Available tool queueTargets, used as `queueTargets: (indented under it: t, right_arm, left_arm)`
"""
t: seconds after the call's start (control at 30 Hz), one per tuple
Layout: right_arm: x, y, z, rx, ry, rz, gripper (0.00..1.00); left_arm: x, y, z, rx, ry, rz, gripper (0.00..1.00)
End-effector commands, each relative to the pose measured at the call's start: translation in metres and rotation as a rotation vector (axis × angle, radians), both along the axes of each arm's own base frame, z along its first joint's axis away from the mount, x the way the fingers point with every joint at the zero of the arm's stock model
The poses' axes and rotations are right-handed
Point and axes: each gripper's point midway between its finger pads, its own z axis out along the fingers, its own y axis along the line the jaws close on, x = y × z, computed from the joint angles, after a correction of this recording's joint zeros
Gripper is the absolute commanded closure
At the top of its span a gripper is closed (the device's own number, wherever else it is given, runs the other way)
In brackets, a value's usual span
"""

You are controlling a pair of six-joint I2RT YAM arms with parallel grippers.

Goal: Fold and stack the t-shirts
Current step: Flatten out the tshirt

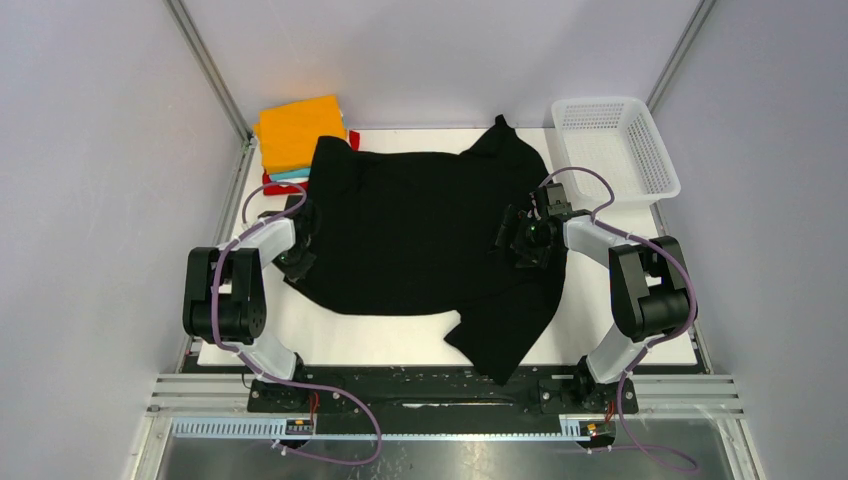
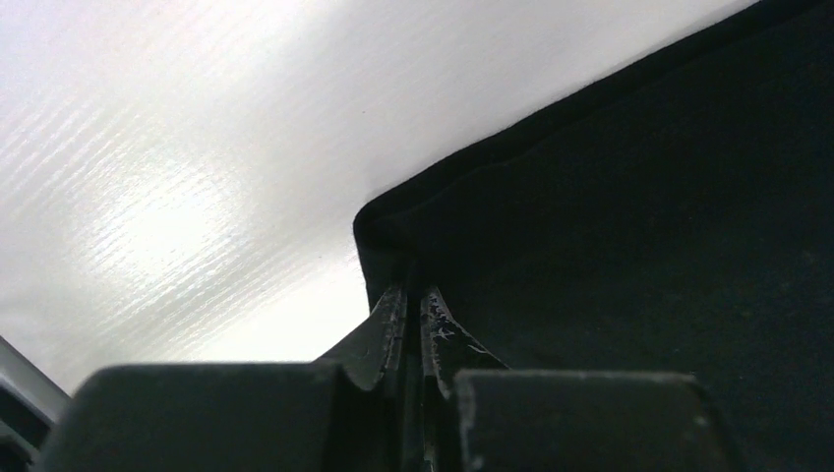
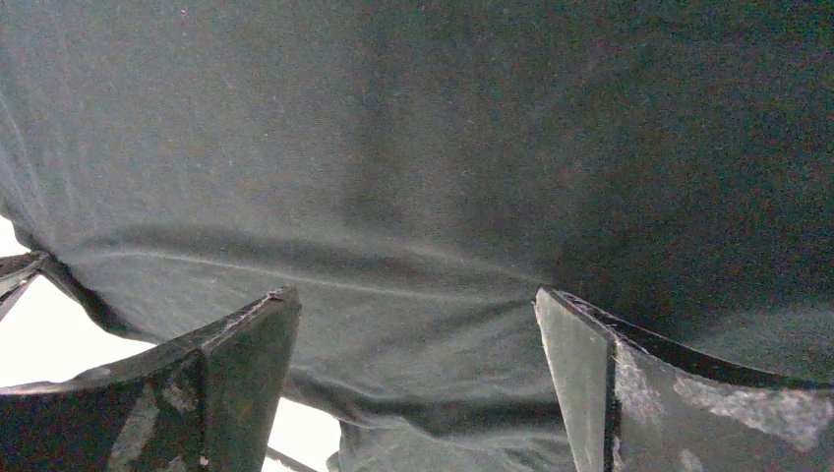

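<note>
Sprawling across most of the white table point(image 1: 330, 345), the black t-shirt point(image 1: 420, 230) has a left-side edge corner pinched between the closed left gripper point(image 2: 413, 300), while the right gripper point(image 3: 415, 300) hangs spread wide over its right side, a table strip showing along the near edge.
</note>
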Motion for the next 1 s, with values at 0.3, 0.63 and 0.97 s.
queueTargets:
  t: [0.3,0.63,0.97]
  right_arm:
    - [-0.027,-0.016,-0.028,-0.071,0.108,0.004,0.00]
    - [-0.029,-0.016,-0.028,-0.072,0.115,0.002,0.01]
    - [-0.027,-0.016,-0.027,-0.072,0.114,0.006,0.00]
  left_arm:
    - [-0.052,0.012,0.021,0.063,-0.017,0.054,1.00]
    - [-0.071,0.013,0.019,0.068,0.028,0.066,0.84]
    - [-0.096,0.010,0.013,0.048,0.059,0.084,0.75]
